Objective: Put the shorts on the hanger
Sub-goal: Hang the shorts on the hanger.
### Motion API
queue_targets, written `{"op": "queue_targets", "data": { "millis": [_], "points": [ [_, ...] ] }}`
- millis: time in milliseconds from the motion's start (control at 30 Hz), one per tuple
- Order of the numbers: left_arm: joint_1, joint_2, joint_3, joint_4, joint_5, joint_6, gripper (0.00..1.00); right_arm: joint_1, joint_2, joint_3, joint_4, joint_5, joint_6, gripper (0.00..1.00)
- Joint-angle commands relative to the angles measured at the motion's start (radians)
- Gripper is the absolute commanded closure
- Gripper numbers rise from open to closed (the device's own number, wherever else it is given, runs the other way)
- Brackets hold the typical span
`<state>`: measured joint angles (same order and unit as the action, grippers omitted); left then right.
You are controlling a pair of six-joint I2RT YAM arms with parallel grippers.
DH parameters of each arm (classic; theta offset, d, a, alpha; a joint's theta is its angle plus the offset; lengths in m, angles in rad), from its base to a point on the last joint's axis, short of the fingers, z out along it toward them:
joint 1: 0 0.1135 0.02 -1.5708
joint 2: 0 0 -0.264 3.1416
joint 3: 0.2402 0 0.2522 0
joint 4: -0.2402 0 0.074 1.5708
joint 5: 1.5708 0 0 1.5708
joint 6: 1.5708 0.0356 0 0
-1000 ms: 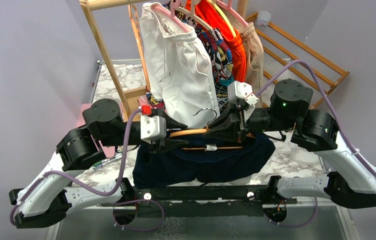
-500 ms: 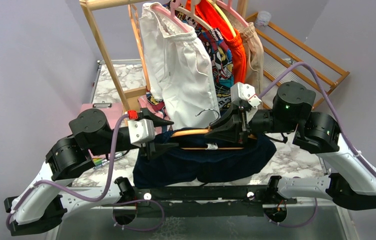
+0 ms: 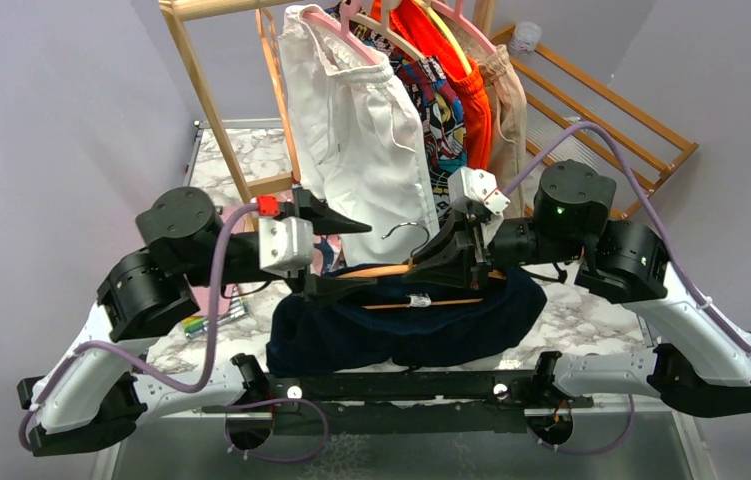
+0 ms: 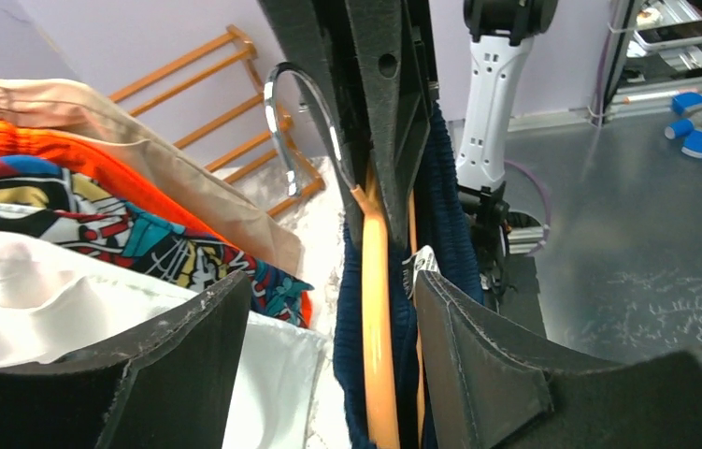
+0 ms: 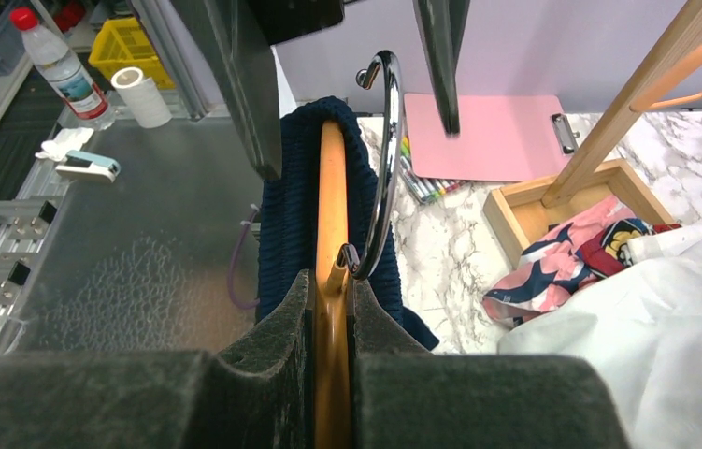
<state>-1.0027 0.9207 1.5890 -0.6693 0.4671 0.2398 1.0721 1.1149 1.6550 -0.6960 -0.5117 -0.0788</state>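
Note:
The navy shorts (image 3: 401,335) hang by their waistband, with the orange-tan hanger (image 3: 383,270) inside it, held above the table. My right gripper (image 3: 429,265) is shut on the hanger (image 5: 331,187) just below its metal hook (image 5: 386,140), with the shorts (image 5: 291,206) bunched on both sides. My left gripper (image 3: 366,256) is open. Its jaws straddle the hanger's left arm (image 4: 375,355) and the shorts (image 4: 351,374) without pinching them. In the left wrist view the left gripper (image 4: 331,281) shows a wide gap, and the white label (image 4: 424,267) sits by the right finger.
Behind stands a wooden rack (image 3: 213,105) carrying white shorts (image 3: 351,130), orange shorts (image 3: 466,95) and a patterned garment (image 3: 443,120). A pink clipboard (image 5: 492,136), markers (image 5: 422,178) and a wooden tray (image 5: 515,201) with cloth lie on the marble table (image 3: 581,320).
My left gripper has opened wider and risen, so its jaws now straddle the hanger's left arm. The right gripper keeps its hold on the hanger, nearly still.

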Motion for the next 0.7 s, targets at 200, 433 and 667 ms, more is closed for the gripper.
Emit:
{"op": "queue_targets", "data": {
  "millis": [200, 433, 667],
  "points": [
    [0.003, 0.056, -0.034, 0.013, 0.128, 0.019, 0.42, 0.000, 0.025, 0.077, 0.065, -0.039, 0.000, 0.99],
    [0.001, 0.054, -0.077, -0.017, 0.045, 0.060, 0.60, 0.001, 0.045, 0.106, 0.035, -0.042, -0.023, 0.99],
    [0.002, 0.045, -0.092, -0.016, -0.032, 0.080, 1.00, 0.002, 0.043, 0.090, 0.012, -0.032, -0.033, 0.99]
  ]
}}
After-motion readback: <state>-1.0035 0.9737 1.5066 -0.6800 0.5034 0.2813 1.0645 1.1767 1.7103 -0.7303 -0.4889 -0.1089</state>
